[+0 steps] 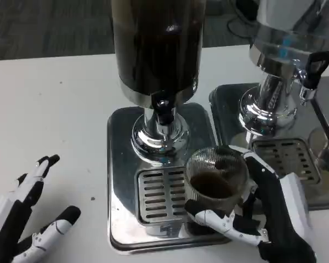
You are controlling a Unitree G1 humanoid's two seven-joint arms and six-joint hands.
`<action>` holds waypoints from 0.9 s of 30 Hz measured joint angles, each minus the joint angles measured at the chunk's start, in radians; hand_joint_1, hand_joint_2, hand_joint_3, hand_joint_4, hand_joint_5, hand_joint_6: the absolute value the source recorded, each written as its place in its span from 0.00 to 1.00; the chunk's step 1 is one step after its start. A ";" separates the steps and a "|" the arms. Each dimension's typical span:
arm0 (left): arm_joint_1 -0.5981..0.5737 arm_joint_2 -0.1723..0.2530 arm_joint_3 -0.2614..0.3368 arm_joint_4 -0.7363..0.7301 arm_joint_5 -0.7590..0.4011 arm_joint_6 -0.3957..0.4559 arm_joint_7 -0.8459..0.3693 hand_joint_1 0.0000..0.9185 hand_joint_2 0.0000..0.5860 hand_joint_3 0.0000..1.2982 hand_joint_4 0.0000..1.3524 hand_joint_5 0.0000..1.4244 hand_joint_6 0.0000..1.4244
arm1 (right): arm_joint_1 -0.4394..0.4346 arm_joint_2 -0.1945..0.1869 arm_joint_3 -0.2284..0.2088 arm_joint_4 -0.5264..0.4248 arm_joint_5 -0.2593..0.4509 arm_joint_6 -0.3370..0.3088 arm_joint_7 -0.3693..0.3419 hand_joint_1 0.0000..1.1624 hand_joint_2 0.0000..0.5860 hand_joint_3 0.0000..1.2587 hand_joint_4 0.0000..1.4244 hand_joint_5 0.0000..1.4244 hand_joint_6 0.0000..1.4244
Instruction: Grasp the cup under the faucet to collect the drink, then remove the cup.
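Observation:
A clear ribbed glass cup [216, 179] with dark drink in its bottom is held up over the right edge of the drip grille [160, 194]. It lies right of the black faucet [164, 111] of the dark drink dispenser [157, 44], not directly beneath it. My right hand [263, 216] grips the cup, with the thumb across its front and the fingers around its right side. My left hand [23, 216] hovers over the table at the lower left, fingers spread, holding nothing.
The dispenser stands on a shiny steel tray [120, 181]. A second, clear dispenser [288, 49] with its own black tap [316, 67] and steel tray [285, 159] stands close on the right. White table [55, 120] stretches to the left.

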 measured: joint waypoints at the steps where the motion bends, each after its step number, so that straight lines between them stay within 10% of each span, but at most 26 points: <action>1: -0.001 0.000 -0.002 0.000 0.001 0.000 0.000 0.00 0.33 0.04 0.00 0.04 0.00 | 0.008 -0.005 -0.002 -0.011 -0.001 -0.003 0.004 0.80 0.31 0.35 0.43 0.58 0.88; 27: 0.102 0.005 0.007 -0.178 0.084 0.023 0.000 0.00 0.33 0.00 0.00 0.01 0.00 | 0.159 -0.100 0.011 -0.241 -0.087 -0.077 0.099 0.80 0.31 0.41 0.43 0.58 0.88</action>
